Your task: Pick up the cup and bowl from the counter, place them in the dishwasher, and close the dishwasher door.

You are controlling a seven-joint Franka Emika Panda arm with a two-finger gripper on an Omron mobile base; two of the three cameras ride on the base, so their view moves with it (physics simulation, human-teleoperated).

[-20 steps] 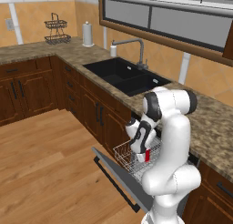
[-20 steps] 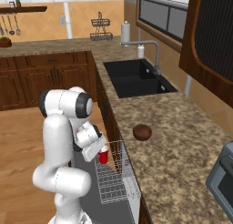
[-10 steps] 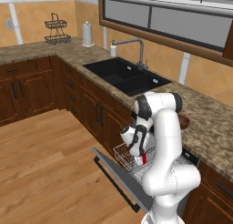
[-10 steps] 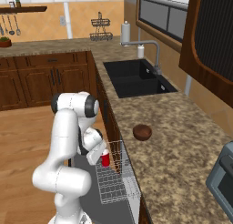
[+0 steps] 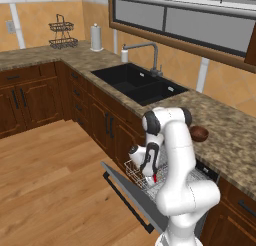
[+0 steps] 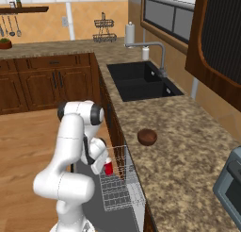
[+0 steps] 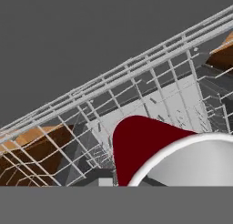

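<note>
Gripper (image 6: 105, 164) clamped on red cup (image 6: 108, 169), held tilted over white wire rack (image 6: 120, 191) of open dishwasher. Bowl (image 6: 147, 136) upright on counter (image 6: 188, 146). No legible writing.

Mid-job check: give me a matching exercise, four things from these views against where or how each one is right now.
Things:
1. cup
2. bowl
3. dishwasher door
4. end effector

States:
A. dropped open
B. on the counter, beside the sink
C. shut on the cup
D. held over the white wire rack

Pairs: 1-D, 2-B, 3-A, 4-C
</note>
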